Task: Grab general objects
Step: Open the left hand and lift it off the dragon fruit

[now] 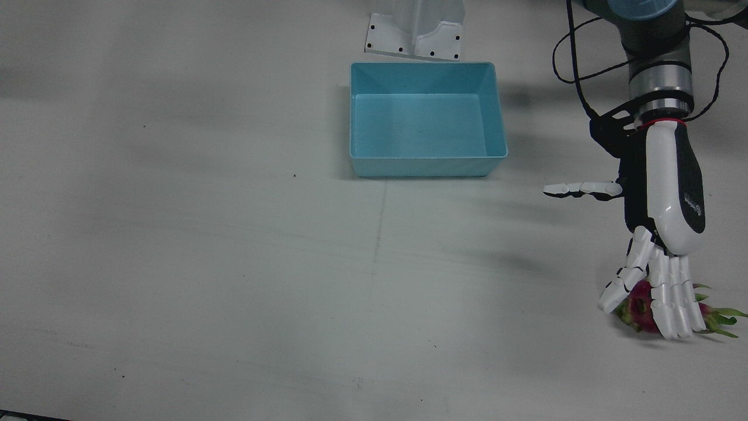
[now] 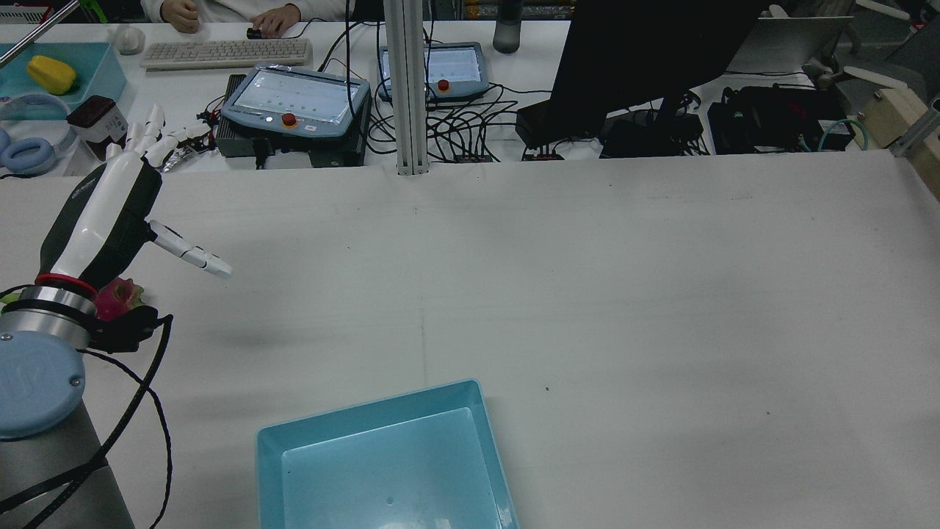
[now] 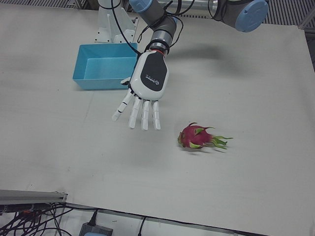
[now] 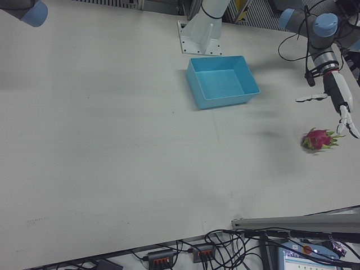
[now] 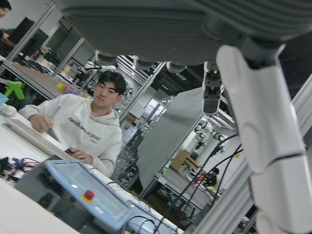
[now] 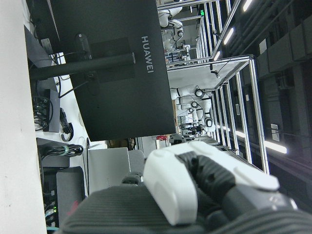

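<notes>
Left hand: the left hand (image 3: 146, 88) hangs above the table with its fingers (image 3: 143, 114) spread and straight and the thumb out to the side; it holds nothing.
Right hand: only its own camera shows a part of the right hand (image 6: 195, 190), too little to tell whether it is spread or closed; no table view shows it.
Fruit: a dragon fruit (image 3: 197, 136), pink with green scales, lies on its side on the white table (image 3: 256, 98), near the operators' edge on the left arm's half.
Hand to fruit: the straight-down front view sets the fingertips over the fruit, but the left-front view shows open table between them, so the hand is raised above it and apart from it.
Bin: a blue bin (image 1: 426, 120) sits well apart from the fruit, toward the pedestals, with nothing in it.
Step in hand: judged to be the approach, with the grasp not yet begun.
Doing it well: lower with the palm centred over the fruit's thick pink body, not the leafy end.
Closing: wrap fingers and thumb across its short axis.
Risk: the rounded fruit may roll if one side is touched first.
</notes>
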Available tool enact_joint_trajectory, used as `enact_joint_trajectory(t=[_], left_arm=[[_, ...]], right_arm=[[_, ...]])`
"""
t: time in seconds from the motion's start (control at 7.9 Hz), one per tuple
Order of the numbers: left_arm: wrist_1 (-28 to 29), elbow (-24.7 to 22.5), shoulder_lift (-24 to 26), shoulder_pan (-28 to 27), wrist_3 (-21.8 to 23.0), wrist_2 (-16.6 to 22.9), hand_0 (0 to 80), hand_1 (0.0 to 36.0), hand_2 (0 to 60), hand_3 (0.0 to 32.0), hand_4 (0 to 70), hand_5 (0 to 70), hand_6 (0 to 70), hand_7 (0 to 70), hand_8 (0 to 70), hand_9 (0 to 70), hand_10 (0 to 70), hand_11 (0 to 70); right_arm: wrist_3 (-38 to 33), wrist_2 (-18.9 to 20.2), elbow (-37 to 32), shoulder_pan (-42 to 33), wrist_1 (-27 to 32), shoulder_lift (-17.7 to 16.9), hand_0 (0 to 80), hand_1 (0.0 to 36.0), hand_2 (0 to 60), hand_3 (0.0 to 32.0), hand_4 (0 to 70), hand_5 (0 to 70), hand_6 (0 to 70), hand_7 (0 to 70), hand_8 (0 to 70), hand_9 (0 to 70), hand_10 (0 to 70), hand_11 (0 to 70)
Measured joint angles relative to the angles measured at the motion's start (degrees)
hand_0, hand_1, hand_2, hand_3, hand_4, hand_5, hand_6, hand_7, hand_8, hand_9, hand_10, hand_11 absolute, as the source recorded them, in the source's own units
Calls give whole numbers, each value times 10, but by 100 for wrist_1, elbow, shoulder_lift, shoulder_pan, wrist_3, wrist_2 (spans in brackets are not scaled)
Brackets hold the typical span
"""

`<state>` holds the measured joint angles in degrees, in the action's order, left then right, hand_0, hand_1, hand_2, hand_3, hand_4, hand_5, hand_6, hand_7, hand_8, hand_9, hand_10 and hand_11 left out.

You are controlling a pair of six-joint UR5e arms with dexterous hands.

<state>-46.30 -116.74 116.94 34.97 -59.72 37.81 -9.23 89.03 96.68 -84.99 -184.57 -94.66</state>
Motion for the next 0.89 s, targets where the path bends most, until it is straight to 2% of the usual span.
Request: enact_joint_trajectory(t=[0.13, 0.25, 0.38, 0.51, 0.63, 0.76, 0.89], left_arm=[[496, -107, 47, 313, -70, 601, 438, 121, 164, 0, 0, 700, 0, 0, 0, 0, 5, 19], [1097, -158, 97, 767, -329, 1313, 451, 131, 175, 0, 0, 700, 0, 0, 0, 0, 8, 26], [1633, -157, 139, 1137, -579, 1868, 470, 151, 168, 0, 0, 700, 0, 20, 0, 0, 1, 17], [2146, -17, 157, 1319, -726, 2222, 471, 151, 156, 0, 0, 700, 5, 28, 0, 0, 9, 29], [2627, 270, 157, 1399, -852, 2553, 468, 147, 145, 110, 40, 267, 0, 0, 0, 0, 5, 24], [2999, 479, 104, 1432, -1225, 2789, 478, 161, 144, 182, 66, 0, 0, 13, 0, 0, 0, 12], [3252, 563, -24, 1448, -1856, 2899, 482, 166, 138, 186, 52, 0, 0, 3, 0, 0, 0, 1]], right_arm=[[0, 0, 0, 0, 0, 2, 0, 0, 0, 0, 0, 0, 0, 0, 0, 0, 0, 0], [0, 0, 0, 0, 0, 2, 0, 0, 0, 0, 0, 0, 0, 0, 0, 0, 0, 0], [0, 0, 0, 0, 0, 2, 0, 0, 0, 0, 0, 0, 0, 0, 0, 0, 0, 0], [0, 0, 0, 0, 0, 1, 0, 0, 0, 0, 0, 0, 0, 0, 0, 0, 0, 0], [0, 0, 0, 0, 3, 0, 0, 0, 0, 0, 0, 0, 0, 0, 0, 0, 0, 0], [0, 0, 0, 0, 3, 0, 0, 0, 0, 0, 0, 0, 0, 0, 0, 0, 0, 0], [0, 0, 0, 0, 1, 0, 0, 0, 0, 0, 0, 0, 0, 0, 0, 0, 0, 0]])
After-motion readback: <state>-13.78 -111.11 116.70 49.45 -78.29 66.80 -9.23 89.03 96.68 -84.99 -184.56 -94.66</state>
